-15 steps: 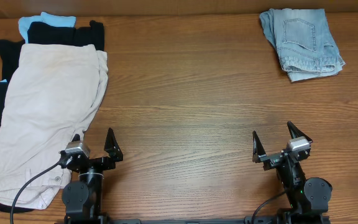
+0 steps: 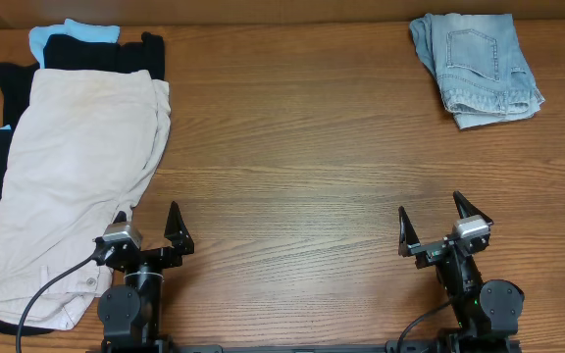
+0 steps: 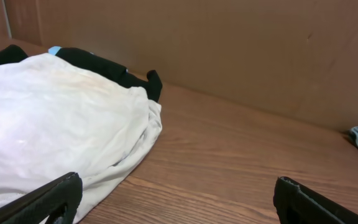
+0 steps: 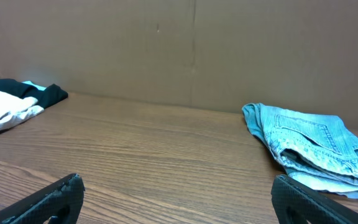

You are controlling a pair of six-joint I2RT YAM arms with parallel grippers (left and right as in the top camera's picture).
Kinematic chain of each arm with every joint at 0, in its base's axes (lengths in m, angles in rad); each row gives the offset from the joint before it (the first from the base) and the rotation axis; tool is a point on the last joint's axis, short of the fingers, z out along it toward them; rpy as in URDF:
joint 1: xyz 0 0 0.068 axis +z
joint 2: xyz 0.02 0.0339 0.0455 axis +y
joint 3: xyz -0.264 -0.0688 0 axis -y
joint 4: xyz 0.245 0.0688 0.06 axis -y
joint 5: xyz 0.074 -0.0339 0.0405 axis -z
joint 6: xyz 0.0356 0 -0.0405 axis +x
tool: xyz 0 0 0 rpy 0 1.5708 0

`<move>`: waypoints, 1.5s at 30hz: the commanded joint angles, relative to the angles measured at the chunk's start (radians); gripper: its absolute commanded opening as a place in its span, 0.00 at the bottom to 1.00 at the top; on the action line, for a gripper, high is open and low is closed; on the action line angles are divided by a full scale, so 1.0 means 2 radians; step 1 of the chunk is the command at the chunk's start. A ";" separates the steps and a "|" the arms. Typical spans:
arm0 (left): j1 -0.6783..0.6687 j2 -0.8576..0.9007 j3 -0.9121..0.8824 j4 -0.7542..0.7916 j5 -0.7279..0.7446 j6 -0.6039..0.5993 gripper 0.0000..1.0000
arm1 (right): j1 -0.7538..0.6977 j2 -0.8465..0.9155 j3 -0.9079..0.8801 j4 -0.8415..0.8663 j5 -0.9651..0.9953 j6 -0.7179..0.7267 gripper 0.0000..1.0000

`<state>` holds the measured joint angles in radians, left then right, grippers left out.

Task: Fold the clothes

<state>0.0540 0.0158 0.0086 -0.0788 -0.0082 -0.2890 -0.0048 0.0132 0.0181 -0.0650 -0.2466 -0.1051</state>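
Bright, even, diffuse light; faint soft shadows; khaki shorts [image 3: 48, 124] wash out white in left wrist view.

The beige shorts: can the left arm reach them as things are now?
Probably yes: the beige shorts lie uncovered, right beside the open left gripper, with nothing between them.

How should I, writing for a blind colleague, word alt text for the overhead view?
Beige shorts lie spread over black garments at the table's left side, and folded denim shorts sit in the far right corner. The left tool and right tool rest open and empty at the near edge.
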 commanded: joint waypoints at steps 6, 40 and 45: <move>-0.001 -0.005 -0.002 0.000 0.002 0.006 1.00 | 0.003 -0.003 -0.005 0.002 0.005 0.000 1.00; -0.001 -0.005 -0.002 0.015 -0.026 0.010 1.00 | 0.002 -0.003 -0.005 0.003 0.046 -0.001 1.00; -0.001 -0.005 -0.002 0.003 -0.026 0.010 1.00 | 0.002 -0.003 -0.005 0.017 0.068 -0.002 1.00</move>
<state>0.0540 0.0158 0.0086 -0.0715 -0.0364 -0.2871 -0.0048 0.0132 0.0181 -0.0383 -0.1608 -0.1047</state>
